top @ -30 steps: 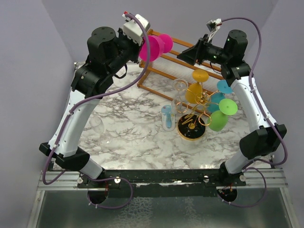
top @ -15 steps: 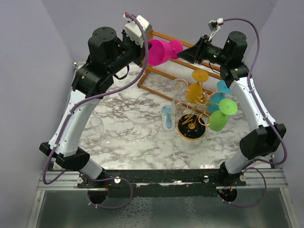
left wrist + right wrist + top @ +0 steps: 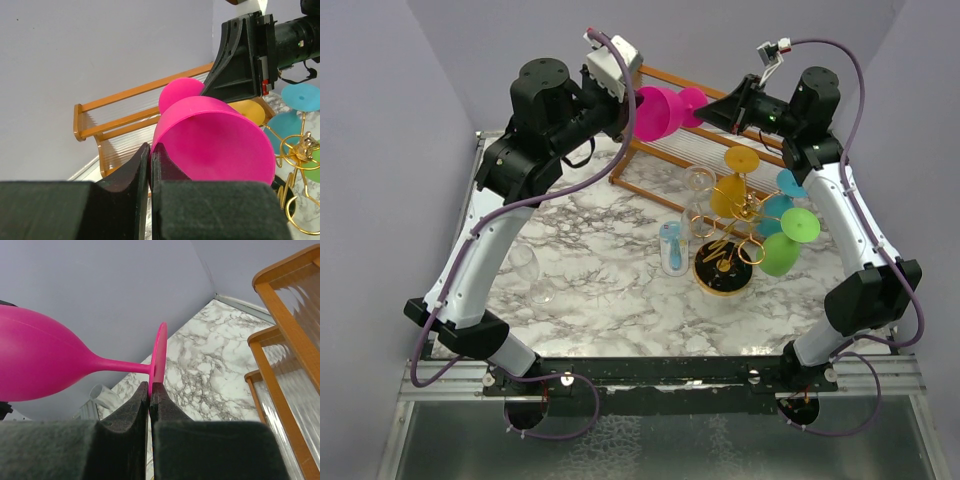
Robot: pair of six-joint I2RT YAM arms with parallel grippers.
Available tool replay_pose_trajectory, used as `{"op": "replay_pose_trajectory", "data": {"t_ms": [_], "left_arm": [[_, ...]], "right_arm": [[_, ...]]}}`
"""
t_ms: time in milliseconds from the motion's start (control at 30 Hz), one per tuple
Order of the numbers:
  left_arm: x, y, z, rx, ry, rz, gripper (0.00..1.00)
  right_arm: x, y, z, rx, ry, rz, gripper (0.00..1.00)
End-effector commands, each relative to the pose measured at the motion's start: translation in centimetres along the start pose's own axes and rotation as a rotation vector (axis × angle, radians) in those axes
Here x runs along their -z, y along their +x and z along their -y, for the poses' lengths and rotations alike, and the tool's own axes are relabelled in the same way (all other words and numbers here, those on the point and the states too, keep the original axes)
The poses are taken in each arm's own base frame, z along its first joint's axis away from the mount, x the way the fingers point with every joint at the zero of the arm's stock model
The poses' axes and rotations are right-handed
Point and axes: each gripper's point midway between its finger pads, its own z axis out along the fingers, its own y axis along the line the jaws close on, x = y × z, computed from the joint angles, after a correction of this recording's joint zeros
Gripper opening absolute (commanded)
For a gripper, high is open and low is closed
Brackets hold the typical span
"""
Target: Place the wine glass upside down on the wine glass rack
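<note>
We find wine glass [image 3: 658, 110] held sideways, high over desk at 12 o'clock, rack [image 3: 723, 270] well apart at 3. L tool [image 3: 150, 147] pinches bowl rim, leaving foot free; R tool [image 3: 149, 386] pressed together, tips at foot edge. Likely handover prep.

I see left arm [image 3: 485, 250] and right arm [image 3: 850, 215]: white links, black round joints | purple cables [image 3: 866, 88] | white camera box [image 3: 610, 62] just behind left gripper [image 3: 631, 108] | black fingers [image 3: 125, 175]

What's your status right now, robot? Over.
Left gripper shut on pink wine glass rim, glass sideways, aloft. Right gripper shut, tips at its foot. Gold rack, right side crowded with coloured glasses.
</note>
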Motion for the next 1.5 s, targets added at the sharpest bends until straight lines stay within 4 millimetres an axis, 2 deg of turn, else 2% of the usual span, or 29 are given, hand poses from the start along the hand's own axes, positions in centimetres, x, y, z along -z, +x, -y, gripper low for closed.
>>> {"op": "replay_pose_trajectory", "data": {"t_ms": [0, 300, 433, 567, 733, 900, 1067, 1200, 1300, 1467], "left_arm": [[0.2, -0.7, 0.7, -0.003, 0.031, 0.036, 0.1], [2.0, 1.0, -0.6, -0.075, -0.046, -0.027, 0.53], [3.6, 1.4, -2.3, -0.1, -0.126, -0.05, 0.7], [5.6, 1.4, -4.4, -0.129, -0.231, -0.066, 0.81], [7.8, 1.0, -6.5, -0.141, -0.334, -0.075, 0.9], [8.7, 1.4, -8.0, -0.158, -0.402, -0.095, 0.96], [8.1, 2.7, -8.6, -0.157, -0.417, -0.121, 0.97], [7.2, 4.9, -9.2, -0.122, -0.422, -0.152, 0.97], [6.8, 6.2, -9.6, -0.099, -0.423, -0.175, 0.97], [5.8, 8.3, -11.0, -0.068, -0.438, -0.228, 0.98]], "right_arm": [[0.6, -1.2, -0.3, 0.068, 0.044, 0.038, 0.01], [2.2, -3.5, 1.6, 0.267, 0.219, 0.08, 0.01], [3.0, -4.4, 1.8, 0.482, 0.255, 0.044, 0.01], [4.3, -5.1, 1.5, 0.696, 0.282, -0.001, 0.01], [5.5, -3.8, -1.4, 0.846, 0.168, -0.086, 0.01], [6.6, -0.8, -5.0, 0.929, -0.007, -0.178, 0.01], [7.0, 2.9, -8.2, 0.908, -0.136, -0.243, 0.01], [6.5, 5.6, -9.9, 0.929, -0.164, -0.284, 0.01], [6.9, 6.1, -10.3, 0.932, -0.171, -0.284, 0.01], [8.0, 6.0, -12.2, 0.96, -0.203, -0.254, 0.01]]}}
